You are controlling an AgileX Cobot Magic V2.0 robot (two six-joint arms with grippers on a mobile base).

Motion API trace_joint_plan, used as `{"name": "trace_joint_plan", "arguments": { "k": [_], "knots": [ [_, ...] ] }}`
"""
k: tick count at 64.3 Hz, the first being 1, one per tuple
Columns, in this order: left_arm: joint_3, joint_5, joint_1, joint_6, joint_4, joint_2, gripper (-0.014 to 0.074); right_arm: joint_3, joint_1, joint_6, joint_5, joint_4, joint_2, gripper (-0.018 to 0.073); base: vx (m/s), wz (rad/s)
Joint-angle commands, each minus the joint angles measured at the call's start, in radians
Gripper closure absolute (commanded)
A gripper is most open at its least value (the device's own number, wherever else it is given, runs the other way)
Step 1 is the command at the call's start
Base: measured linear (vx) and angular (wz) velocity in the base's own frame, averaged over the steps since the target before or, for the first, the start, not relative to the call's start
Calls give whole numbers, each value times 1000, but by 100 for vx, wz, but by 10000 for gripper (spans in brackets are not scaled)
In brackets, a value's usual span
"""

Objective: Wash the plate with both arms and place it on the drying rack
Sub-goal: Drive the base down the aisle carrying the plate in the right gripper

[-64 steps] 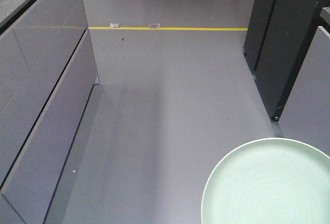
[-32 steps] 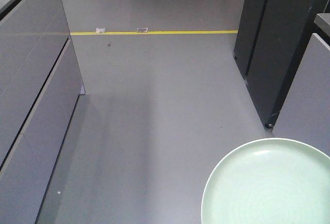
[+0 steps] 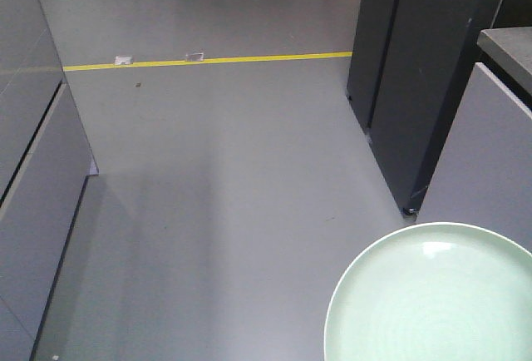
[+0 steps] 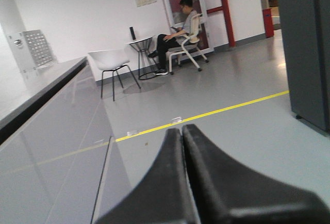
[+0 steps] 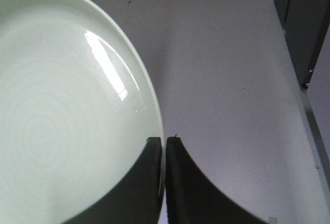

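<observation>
The pale mint-green plate [image 3: 432, 299] fills the lower right of the front view, held above the grey floor. In the right wrist view the plate [image 5: 62, 110] fills the left side, and my right gripper [image 5: 164, 140] is shut on its rim, one black finger on each face. My left gripper [image 4: 182, 129] is shut and empty, pointing down a grey aisle. The drying rack is out of view. No arm segments show apart from the fingers.
Grey cabinet fronts [image 3: 33, 170] line the left. A dark tall cabinet [image 3: 416, 70] and a grey counter [image 3: 490, 153] stand on the right. A yellow floor line [image 3: 208, 61] crosses the aisle ahead. A seated person [image 4: 178, 30], a white chair [image 4: 111, 61] and a small table are far off.
The view has swung left to right: the left cabinets slide out of frame and the dark cabinet and right counter come further in. The plate stays in the same spot in view.
</observation>
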Motion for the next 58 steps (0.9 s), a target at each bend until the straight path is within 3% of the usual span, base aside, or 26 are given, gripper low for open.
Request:
{"name": "trace_joint_plan", "arguments": {
  "k": [1,58],
  "knots": [
    [-26,-70,0,-9,-2,-15,603,-24,-4,-2,-67,17,14,561,18,-26],
    [-26,-70,0,-9,-2,-15,603,-24,-4,-2,-67,17,14,561,13,-27]
  ]
}}
